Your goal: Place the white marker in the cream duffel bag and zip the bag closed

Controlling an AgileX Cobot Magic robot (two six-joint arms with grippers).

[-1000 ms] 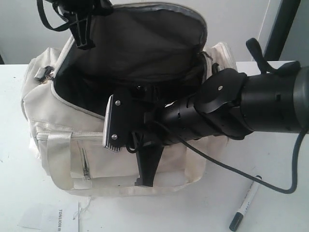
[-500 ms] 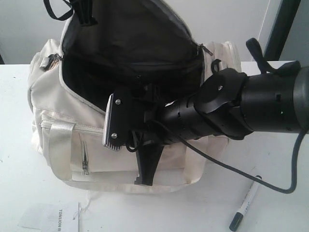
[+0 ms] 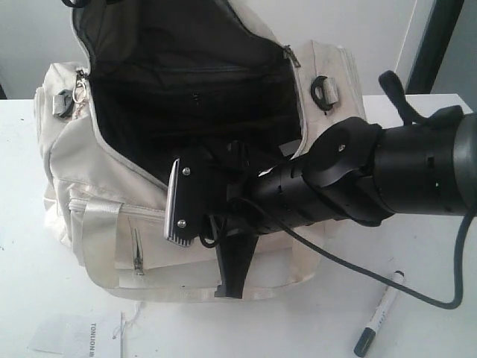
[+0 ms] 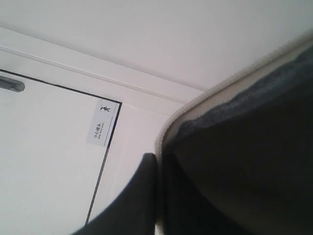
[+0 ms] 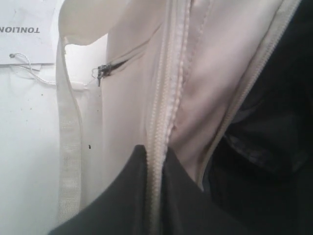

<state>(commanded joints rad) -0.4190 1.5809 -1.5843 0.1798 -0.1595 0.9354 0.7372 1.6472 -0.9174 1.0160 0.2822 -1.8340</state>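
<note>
So the cream duffel bag [image 3: 89, 194] fills the left and middle of the exterior view, sitting on the white table [image 3: 19, 246]. It's wide open, you can see right down into the dark lining. The right gripper [image 5: 154, 166] comes in from the right of the frame and is pressed together on the front pocket's zipper strip, below the near rim of the opening. In the right wrist view the zipper strip [image 5: 161, 98] runs straight between its two dark fingers. The left wrist view shows the left gripper [image 4: 155, 171] with one dark finger [image 4: 137, 196] tight against the piped edge of the top flap [image 4: 234, 147], so it looks like it's pinching the flap, which stands up above the bag. The white marker [image 3: 379, 313] isn't in the bag. It lies on the table in the lower right corner of the frame, dark cap toward the bottom edge, apart from the bag and with its upper end close to the right arm's black cable [image 3: 358, 265]. A printed paper tag [image 3: 74, 333] sits in the lower left, near the bag's front zip pocket [image 3: 156, 246].
</note>
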